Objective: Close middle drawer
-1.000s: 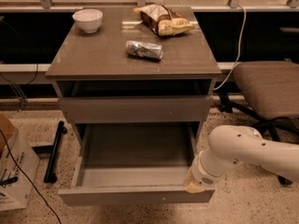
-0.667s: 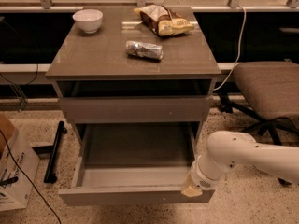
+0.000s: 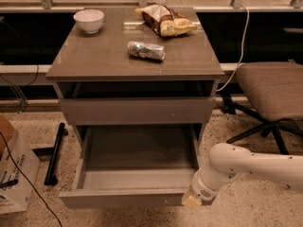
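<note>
The middle drawer [image 3: 128, 198] is pulled far out of the grey-brown cabinet, low in the camera view. Its plain grey inside [image 3: 137, 150] shows and holds nothing. Its flat front faces me near the floor. My gripper [image 3: 191, 201] is at the end of the white arm [image 3: 251, 167] that comes in from the right. The gripper is at the right end of the drawer's front, against or just before its corner. The drawer front above it [image 3: 137, 110] is pushed in.
On the cabinet top [image 3: 94, 60] are a white bowl [image 3: 89, 20], a crushed can [image 3: 147, 50] and a chip bag [image 3: 164, 20]. An office chair [image 3: 272, 91] stands to the right and a cardboard box [image 3: 14, 169] to the left. A black bar [image 3: 54, 152] lies on the floor.
My gripper has moved down and slightly left, from beside the drawer's right side to the right end of its front. The drawer has not visibly moved.
</note>
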Available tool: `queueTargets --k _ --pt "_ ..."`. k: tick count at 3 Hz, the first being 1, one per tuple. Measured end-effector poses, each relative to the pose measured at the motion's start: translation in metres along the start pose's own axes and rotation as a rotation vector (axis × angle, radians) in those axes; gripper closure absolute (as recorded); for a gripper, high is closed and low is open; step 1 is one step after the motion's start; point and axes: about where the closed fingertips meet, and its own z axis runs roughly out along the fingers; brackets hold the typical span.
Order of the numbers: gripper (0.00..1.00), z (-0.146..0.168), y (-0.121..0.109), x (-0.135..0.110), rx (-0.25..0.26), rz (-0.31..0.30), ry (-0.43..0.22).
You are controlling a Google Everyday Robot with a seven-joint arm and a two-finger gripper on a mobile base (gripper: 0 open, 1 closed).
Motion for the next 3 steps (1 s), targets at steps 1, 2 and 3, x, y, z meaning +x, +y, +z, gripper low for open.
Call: queueTargets --k 1,2,3 --pt "1.0 0.025 -0.013 0.011 -0.041 0.04 -0.043" --pt "1.0 0.038 -0.026 0.016 -0.06 0.063 -0.073" --pt "1.0 0.038 -0.026 0.016 -0.06 0.063 -0.073"
